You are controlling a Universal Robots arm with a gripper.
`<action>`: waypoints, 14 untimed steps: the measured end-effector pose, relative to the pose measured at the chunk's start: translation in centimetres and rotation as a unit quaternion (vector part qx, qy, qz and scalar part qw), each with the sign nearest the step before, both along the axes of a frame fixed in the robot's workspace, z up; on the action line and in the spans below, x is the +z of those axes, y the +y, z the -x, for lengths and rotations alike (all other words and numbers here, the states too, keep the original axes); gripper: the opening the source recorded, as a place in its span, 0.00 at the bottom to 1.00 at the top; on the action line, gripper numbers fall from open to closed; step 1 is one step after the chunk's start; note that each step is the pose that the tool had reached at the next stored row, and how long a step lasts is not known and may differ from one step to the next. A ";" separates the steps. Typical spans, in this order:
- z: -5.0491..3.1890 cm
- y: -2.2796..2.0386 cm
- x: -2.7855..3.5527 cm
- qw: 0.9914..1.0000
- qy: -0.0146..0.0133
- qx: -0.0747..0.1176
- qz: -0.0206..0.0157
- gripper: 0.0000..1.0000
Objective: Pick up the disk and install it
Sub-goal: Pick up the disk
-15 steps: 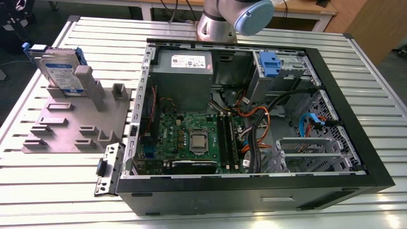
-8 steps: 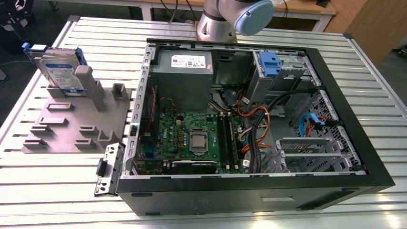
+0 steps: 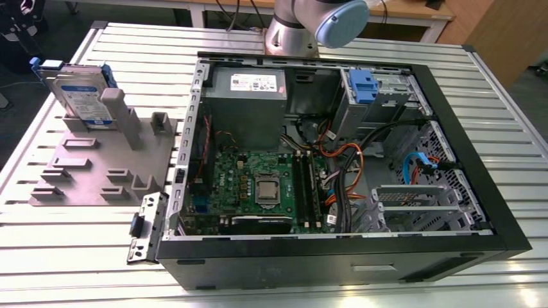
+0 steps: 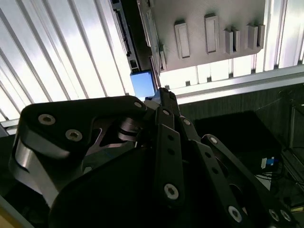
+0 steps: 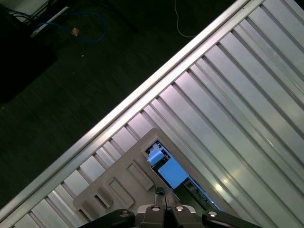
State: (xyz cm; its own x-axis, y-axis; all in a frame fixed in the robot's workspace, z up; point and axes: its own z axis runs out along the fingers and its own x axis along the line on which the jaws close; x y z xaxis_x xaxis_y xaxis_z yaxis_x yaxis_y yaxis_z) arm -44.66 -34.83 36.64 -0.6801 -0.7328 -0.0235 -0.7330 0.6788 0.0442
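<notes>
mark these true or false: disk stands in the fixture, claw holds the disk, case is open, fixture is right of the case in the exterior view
1. The disk stands upright in the grey fixture, outside the case. True.
2. The claw holds the disk. False: the claw is shut on nothing, and the disk stands free in the fixture.
3. The case is open, with the motherboard showing. True.
4. The fixture lies at the exterior view's right of the case. False: it lies at the exterior view's left.
</notes>
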 end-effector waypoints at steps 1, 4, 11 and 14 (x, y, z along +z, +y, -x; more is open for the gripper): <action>0.00 0.00 0.00 1.000 0.000 0.000 0.000 0.11; 0.00 0.00 0.00 1.000 0.000 0.001 0.000 0.11; 0.00 0.00 0.00 1.000 0.000 0.014 0.000 0.11; 0.00 0.00 0.00 1.000 0.000 0.022 0.000 0.11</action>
State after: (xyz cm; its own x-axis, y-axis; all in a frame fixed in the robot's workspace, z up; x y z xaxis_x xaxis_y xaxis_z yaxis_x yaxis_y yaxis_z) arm -44.66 -34.84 36.64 -0.6472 -0.7620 -0.0235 -0.7621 0.6459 0.0442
